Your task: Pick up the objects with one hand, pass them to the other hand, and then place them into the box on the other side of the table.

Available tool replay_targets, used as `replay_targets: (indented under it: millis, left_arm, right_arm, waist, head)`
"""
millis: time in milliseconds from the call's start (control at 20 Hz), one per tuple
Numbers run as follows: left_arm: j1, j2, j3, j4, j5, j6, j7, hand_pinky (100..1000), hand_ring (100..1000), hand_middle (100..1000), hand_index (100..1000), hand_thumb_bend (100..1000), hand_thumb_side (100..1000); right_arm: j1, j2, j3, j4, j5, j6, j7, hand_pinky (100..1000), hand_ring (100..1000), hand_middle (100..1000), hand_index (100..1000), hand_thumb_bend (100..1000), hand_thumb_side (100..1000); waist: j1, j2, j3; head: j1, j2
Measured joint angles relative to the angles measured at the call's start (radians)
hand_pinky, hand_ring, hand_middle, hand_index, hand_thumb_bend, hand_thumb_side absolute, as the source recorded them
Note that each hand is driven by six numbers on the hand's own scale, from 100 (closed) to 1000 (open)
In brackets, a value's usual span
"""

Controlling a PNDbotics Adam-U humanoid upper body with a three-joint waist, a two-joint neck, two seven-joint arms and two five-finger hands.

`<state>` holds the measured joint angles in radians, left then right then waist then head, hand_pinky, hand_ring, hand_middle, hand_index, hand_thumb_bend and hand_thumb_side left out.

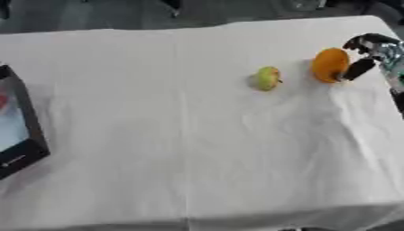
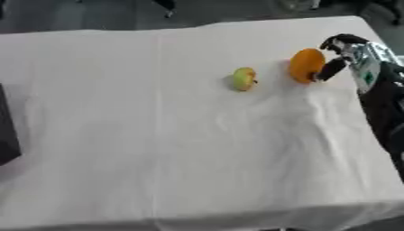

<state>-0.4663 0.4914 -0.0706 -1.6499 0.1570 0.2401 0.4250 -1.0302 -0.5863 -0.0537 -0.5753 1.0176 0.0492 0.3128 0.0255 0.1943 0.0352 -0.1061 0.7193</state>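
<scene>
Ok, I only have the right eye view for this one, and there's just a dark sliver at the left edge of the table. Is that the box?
Observer: Yes. The left eye view shows more of the box. It has a dark rim round a pale inside, and it sits at the left edge of the table.
Operator: Is anything in it already?
Observer: A bit of red shows inside, right at the picture's edge. I cannot tell what it is.
</scene>
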Motion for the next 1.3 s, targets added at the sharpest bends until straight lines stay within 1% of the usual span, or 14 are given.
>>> replay_targets:
  millis: [100, 150, 250, 400, 550, 600, 700, 800, 900, 1050, 1300]
  left_arm:
    - [0.0, 0.0, 0.0, -0.002, 0.0, 0.0, 0.001, 825, 806, 747, 867, 165, 710]
    - [0.0, 0.0, 0.0, -0.002, 0.0, 0.0, 0.001, 826, 793, 745, 865, 160, 712]
    - [0.0, 0.0, 0.001, -0.004, 0.001, 0.001, 0.003, 827, 790, 744, 864, 158, 714]
    - [0.0, -0.001, 0.005, -0.004, 0.001, 0.001, 0.004, 827, 788, 742, 863, 156, 714]
    - [0.0, -0.001, 0.006, -0.004, 0.001, 0.0, 0.006, 826, 786, 741, 861, 154, 715]
    - [0.0, -0.001, 0.006, -0.004, 0.001, -0.001, 0.007, 826, 786, 740, 860, 151, 715]
    - [0.0, -0.001, 0.006, -0.004, 0.001, -0.001, 0.008, 826, 785, 739, 855, 147, 714]
    - [0.0, -0.001, 0.006, -0.004, 0.001, 0.0, 0.009, 825, 784, 738, 854, 146, 712]
    - [0.0, -0.001, 0.007, -0.004, 0.001, 0.001, 0.01, 825, 783, 737, 853, 144, 711]
    - [0.0, -0.001, 0.008, -0.004, 0.002, 0.002, 0.012, 824, 782, 736, 852, 140, 712]
    - [0.001, -0.001, 0.011, -0.004, 0.002, 0.003, 0.014, 824, 781, 733, 852, 135, 714]
  right_arm:
    - [0.0, 0.002, 0.0, 0.002, 0.003, 0.002, -0.005, 864, 894, 881, 890, 409, 163]
    - [0.0, 0.002, 0.0, 0.002, 0.003, 0.002, -0.007, 853, 845, 777, 809, 404, 132]
    - [0.0, 0.01, -0.013, 0.002, -0.002, -0.005, -0.013, 849, 828, 743, 780, 410, 168]
    - [0.001, 0.022, -0.024, 0.002, -0.036, -0.015, -0.024, 845, 787, 695, 729, 431, 253]
    - [0.004, 0.023, -0.023, 0.002, -0.085, -0.005, -0.042, 821, 741, 617, 621, 427, 199]
    - [0.007, 0.023, -0.021, 0.002, -0.103, -0.002, -0.05, 795, 690, 525, 521, 410, 123]
    - [0.012, 0.023, -0.011, -0.002, -0.135, -0.001, -0.071, 768, 643, 458, 445, 404, 101]
    - [0.018, 0.023, -0.001, -0.011, -0.161, -0.004, -0.095, 753, 616, 427, 408, 404, 100]
    - [0.021, 0.023, 0.005, -0.02, -0.186, -0.01, -0.119, 746, 597, 413, 395, 405, 107]
    - [0.028, 0.023, 0.011, -0.031, -0.224, -0.023, -0.148, 740, 579, 403, 386, 407, 115]
    - [0.029, 0.021, 0.022, -0.058, -0.277, -0.042, -0.175, 720, 558, 396, 379, 414, 160]
  waist:
    - [0.0, 0.0, 0.0]
    - [0.0, 0.0, 0.001]
    - [0.003, 0.0, 0.004]
    - [0.005, 0.001, 0.007]
    - [0.005, 0.001, 0.008]
    - [0.005, 0.001, 0.008]
    - [0.005, 0.001, 0.008]
    - [0.005, 0.001, 0.008]
    - [0.005, 0.001, 0.008]
    - [0.005, 0.001, 0.007]
    - [0.005, 0.001, 0.004]
  head:
    - [-0.001, 0.0]
    - [-0.001, 0.0]
    - [0.003, 0.0]
    - [0.006, 0.0]
    - [0.007, 0.0]
    - [0.007, 0.0]
    - [0.009, 0.002]
    - [0.011, 0.005]
    - [0.013, 0.007]
    - [0.014, 0.008]
    - [0.015, 0.009]
